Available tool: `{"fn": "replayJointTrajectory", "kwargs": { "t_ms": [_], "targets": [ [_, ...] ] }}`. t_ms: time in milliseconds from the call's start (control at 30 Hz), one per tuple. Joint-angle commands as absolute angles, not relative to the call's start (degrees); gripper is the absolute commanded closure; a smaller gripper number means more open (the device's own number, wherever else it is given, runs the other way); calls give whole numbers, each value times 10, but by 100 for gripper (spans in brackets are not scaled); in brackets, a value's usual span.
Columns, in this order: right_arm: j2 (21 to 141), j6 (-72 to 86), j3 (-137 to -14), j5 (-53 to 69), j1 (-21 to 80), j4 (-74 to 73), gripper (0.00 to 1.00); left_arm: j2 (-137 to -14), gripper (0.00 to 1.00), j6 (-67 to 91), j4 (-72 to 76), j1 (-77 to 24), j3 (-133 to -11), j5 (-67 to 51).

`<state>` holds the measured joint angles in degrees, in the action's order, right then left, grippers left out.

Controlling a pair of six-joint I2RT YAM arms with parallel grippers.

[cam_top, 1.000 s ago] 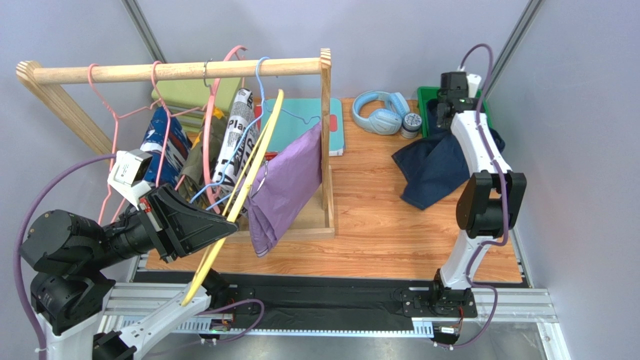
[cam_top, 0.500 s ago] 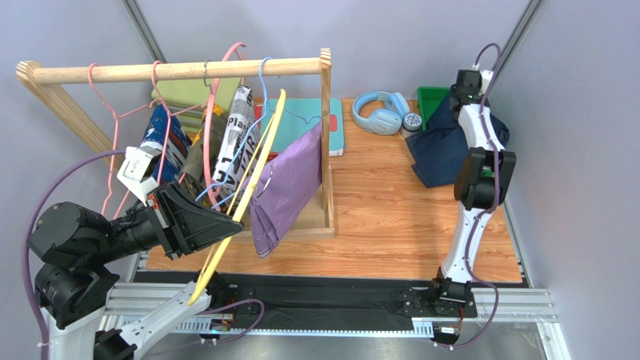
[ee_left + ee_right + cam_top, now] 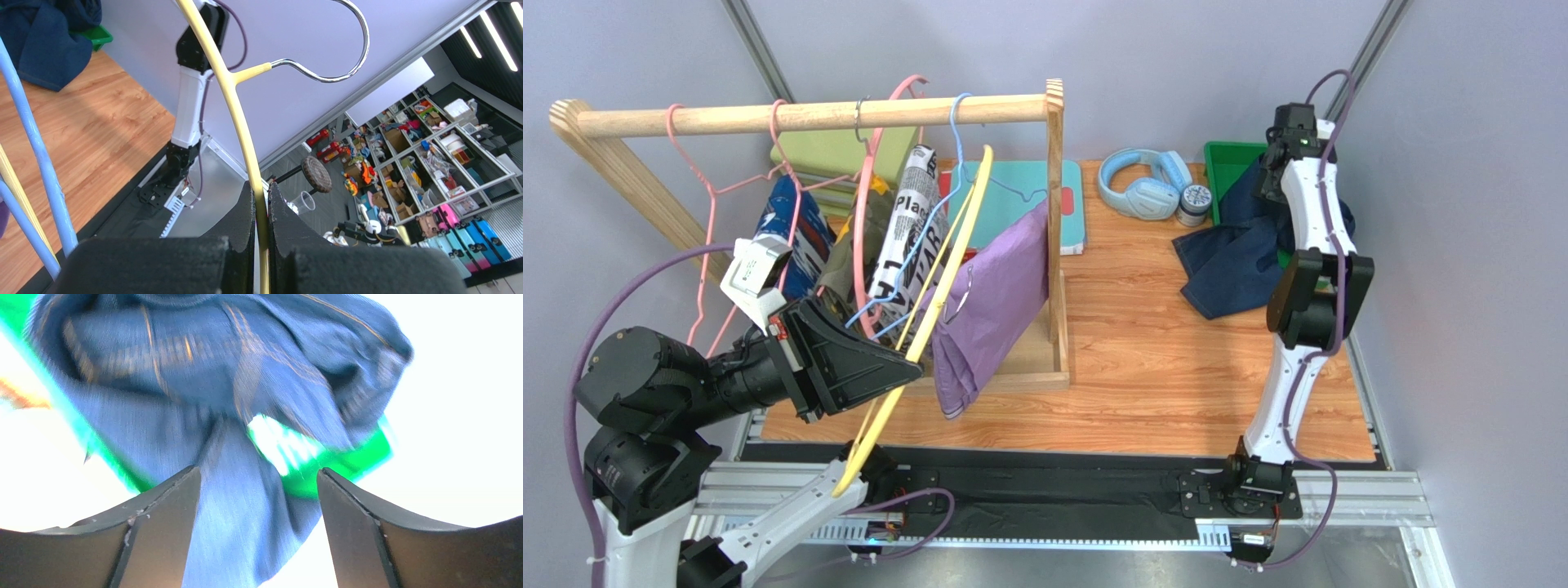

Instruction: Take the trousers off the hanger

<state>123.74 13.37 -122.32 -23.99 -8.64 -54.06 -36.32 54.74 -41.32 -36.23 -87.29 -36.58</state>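
Trousers (image 3: 276, 386) lie beneath the spread right gripper (image 3: 258, 473), seemingly untouched (left gripper (image 3: 261, 191) clamps hanger (image 3: 216, 58)).

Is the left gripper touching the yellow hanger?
Touching. The left wrist view shows the left gripper clamping the yellow hanger, with one finger pressed against each side of its bar.

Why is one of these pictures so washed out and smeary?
Right wrist view: overexposed, surroundings blown to white, the blue trousers and green bin smeared by blur. Left wrist view: crisp on the yellow hanger. Top external view: evenly lit, sharp.
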Motion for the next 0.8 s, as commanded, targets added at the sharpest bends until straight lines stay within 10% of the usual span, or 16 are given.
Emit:
{"fn": "replayJointTrajectory", "kwargs": {
  "t_ms": [0,267,767],
  "targets": [
    [1106,161,-1133,-210,-80,-577,24,-346,100,529,-331,-369,-895,-441],
    [930,170,-808,-78,-60,-382,9,-337,100,537,-322,-369,-892,-443],
    [1090,178,-861,-136,-63,-330,24,-342,100,540,-321,-369,-884,-439]
  ]
}}
